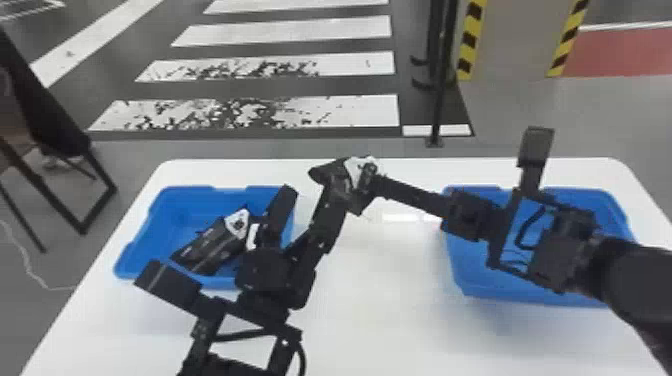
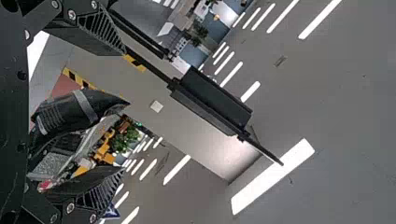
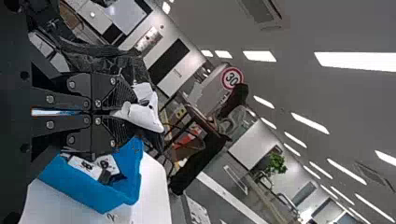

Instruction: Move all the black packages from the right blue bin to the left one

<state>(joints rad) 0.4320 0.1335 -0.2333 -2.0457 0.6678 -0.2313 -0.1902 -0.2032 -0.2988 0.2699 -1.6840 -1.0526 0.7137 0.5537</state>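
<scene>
Above the table's middle, between the bins, my right gripper [image 1: 374, 183] is shut on the white-labelled end of a black package [image 1: 330, 172]. In the right wrist view, that gripper [image 3: 114, 113] pinches the package's white part [image 3: 144, 114]. My left gripper [image 1: 341, 196] is right at the same package. Its fingers stand open in the left wrist view, the gripper [image 2: 105, 109] having the package [image 2: 74, 109] between them. Black packages with white labels [image 1: 212, 246] lie in the left blue bin [image 1: 175, 200]. The right blue bin [image 1: 590, 200] is partly hidden under my right arm.
Both bins stand on a white table [image 1: 390, 300]. The left forearm crosses the left bin's right side, with its wrist parts close over the rim. A black pole [image 1: 440, 100] rises behind the table, and a chair [image 1: 60, 165] stands at the far left.
</scene>
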